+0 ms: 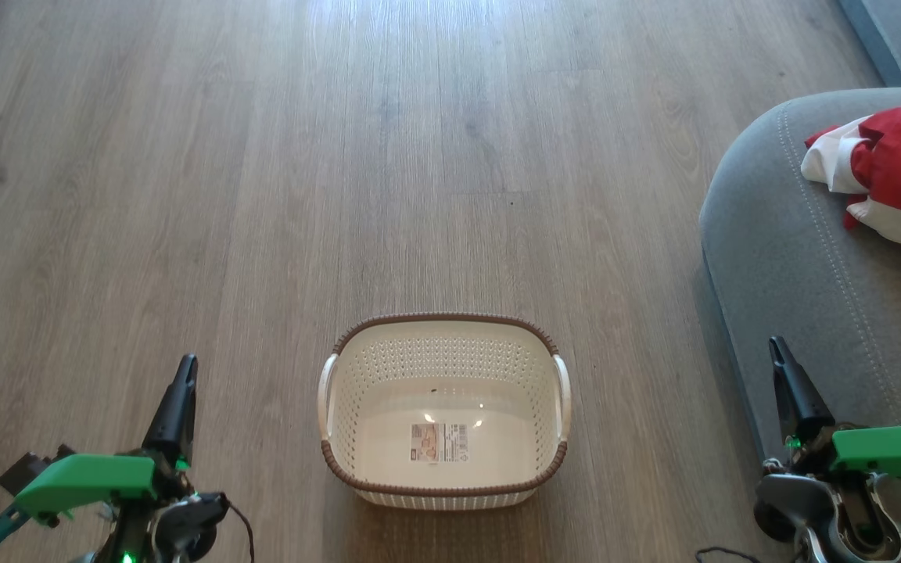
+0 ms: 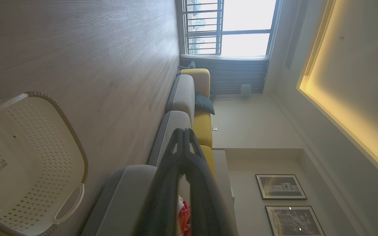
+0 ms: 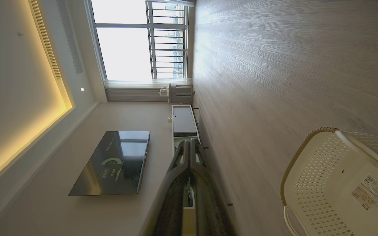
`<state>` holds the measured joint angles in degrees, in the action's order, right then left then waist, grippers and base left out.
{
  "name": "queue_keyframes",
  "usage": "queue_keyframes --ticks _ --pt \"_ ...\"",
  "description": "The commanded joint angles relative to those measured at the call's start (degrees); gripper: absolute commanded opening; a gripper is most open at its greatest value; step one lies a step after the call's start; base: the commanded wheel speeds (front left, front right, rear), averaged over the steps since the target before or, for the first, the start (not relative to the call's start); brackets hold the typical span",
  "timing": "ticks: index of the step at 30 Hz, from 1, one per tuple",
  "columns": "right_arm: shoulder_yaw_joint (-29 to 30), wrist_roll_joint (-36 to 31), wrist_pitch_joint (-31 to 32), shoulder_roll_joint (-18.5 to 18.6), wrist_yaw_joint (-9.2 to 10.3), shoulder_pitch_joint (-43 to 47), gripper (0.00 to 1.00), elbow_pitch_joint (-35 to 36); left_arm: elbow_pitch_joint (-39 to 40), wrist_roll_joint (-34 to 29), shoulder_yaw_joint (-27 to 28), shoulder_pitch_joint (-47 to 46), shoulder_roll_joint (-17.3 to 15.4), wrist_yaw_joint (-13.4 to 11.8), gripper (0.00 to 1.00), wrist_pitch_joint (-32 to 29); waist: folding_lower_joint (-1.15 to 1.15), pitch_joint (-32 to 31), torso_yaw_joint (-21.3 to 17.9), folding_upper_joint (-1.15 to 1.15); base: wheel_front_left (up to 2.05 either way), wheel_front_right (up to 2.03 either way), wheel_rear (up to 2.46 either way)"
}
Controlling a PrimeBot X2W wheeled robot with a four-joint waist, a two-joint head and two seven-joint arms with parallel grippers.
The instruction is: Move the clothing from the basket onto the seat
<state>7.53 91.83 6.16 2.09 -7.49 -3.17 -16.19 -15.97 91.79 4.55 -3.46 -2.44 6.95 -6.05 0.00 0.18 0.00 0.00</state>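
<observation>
The cream basket (image 1: 444,344) with its brown rim stands on the wood floor at the lower middle of the head view; inside it I see just the paper label on its bottom. It also appears at the left of the left wrist view as the basket (image 2: 44,137), and at the lower right of the right wrist view as the basket (image 3: 320,164). The red and white clothing (image 1: 892,168) lies bunched on the grey seat (image 1: 779,234) at the right. My left gripper (image 1: 182,375) is shut, left of the basket. My right gripper (image 1: 780,356) is shut, over the seat's near edge.
Wood floor (image 1: 341,156) stretches ahead of the basket. The left wrist view shows a sofa row with a yellow back (image 2: 203,127) and a window. A television (image 3: 113,162) and a low cabinet (image 3: 182,121) stand along the wall in the right wrist view.
</observation>
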Motion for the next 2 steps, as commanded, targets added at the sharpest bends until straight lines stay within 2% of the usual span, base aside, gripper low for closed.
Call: queue_keyframes --ticks 1,2 --pt "-1.0 0.4 0.3 0.8 0.00 -3.0 0.00 2.2 1.9 0.4 2.0 -2.7 -0.4 0.5 0.00 -0.4 0.00 0.0 0.0 0.00 0.00 0.00 0.00" --pt "-1.0 0.4 0.3 0.8 0.00 -3.0 0.00 2.2 1.9 0.4 2.0 -2.7 -0.4 0.5 0.00 -0.4 0.00 0.0 0.0 0.00 0.00 0.00 0.00"
